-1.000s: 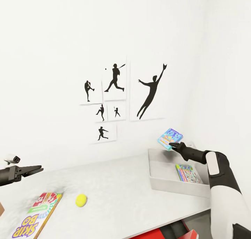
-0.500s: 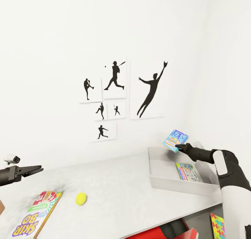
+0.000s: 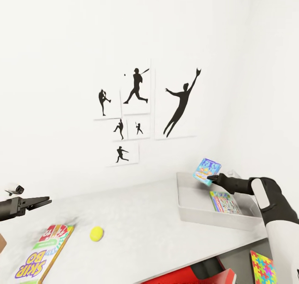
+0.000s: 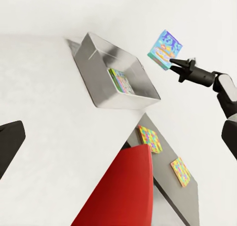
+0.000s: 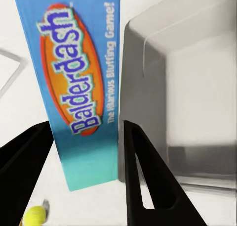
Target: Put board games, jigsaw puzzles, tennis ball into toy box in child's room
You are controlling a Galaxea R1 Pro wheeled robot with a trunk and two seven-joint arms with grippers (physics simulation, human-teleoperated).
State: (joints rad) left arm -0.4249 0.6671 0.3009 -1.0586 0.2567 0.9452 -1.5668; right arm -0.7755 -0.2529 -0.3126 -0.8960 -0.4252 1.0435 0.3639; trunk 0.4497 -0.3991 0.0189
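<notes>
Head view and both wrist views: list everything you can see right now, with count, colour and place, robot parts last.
Toy box: 1, light grey, on the table's right end.
Board games: 3; blue Balderdash box held over the toy box; a multicoloured one inside it; SKIP-BO on the table, left.
Tennis ball: 1, yellow-green, on the table beside SKIP-BO.
Jigsaw puzzles: 2, multicoloured, on the dark desk section.
Chair: 1, red, at the table.
Wall pictures: 6, black silhouettes.
Left gripper: open, empty.
Right gripper: shut on the Balderdash box.
</notes>
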